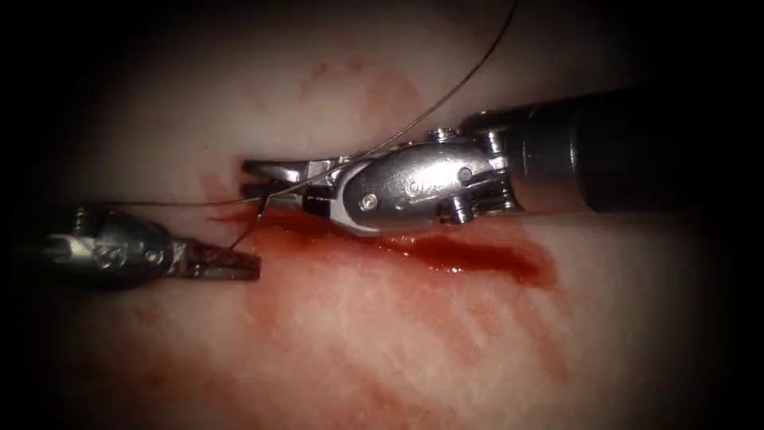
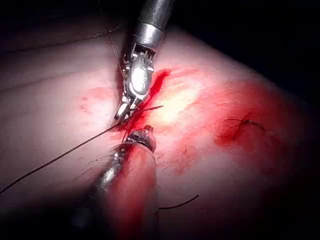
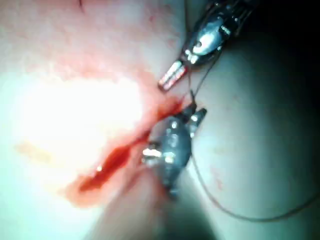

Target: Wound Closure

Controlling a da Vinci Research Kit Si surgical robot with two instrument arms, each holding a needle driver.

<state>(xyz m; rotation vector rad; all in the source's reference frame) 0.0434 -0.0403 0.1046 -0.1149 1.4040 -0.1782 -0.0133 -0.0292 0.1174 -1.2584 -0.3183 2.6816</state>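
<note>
The cut (image 1: 469, 256) runs across the tissue (image 1: 382, 350), wet with red fluid. My right tool (image 1: 263, 180) lies over the cut's left end, jaws nearly together on a short dark curved piece, the needle (image 1: 261, 208), which dips to the tissue there. How much of the needle is buried is hidden. Thread (image 1: 446, 99) runs from the upper right across this tool to its jaws. A thin strand (image 1: 243, 235) goes from the needle down to my left tool (image 1: 239, 266), lower left of the cut's end, jaws shut on it. The right tool (image 2: 122, 114) and left tool (image 3: 170, 80) show again.
Another strand (image 1: 159, 205) trails left from the right jaws over the tissue. Red fluid smears (image 1: 493, 334) spread below the cut. Loose thread (image 3: 240, 216) curves over the tissue, and a short cut end of thread (image 2: 177, 204) lies there too.
</note>
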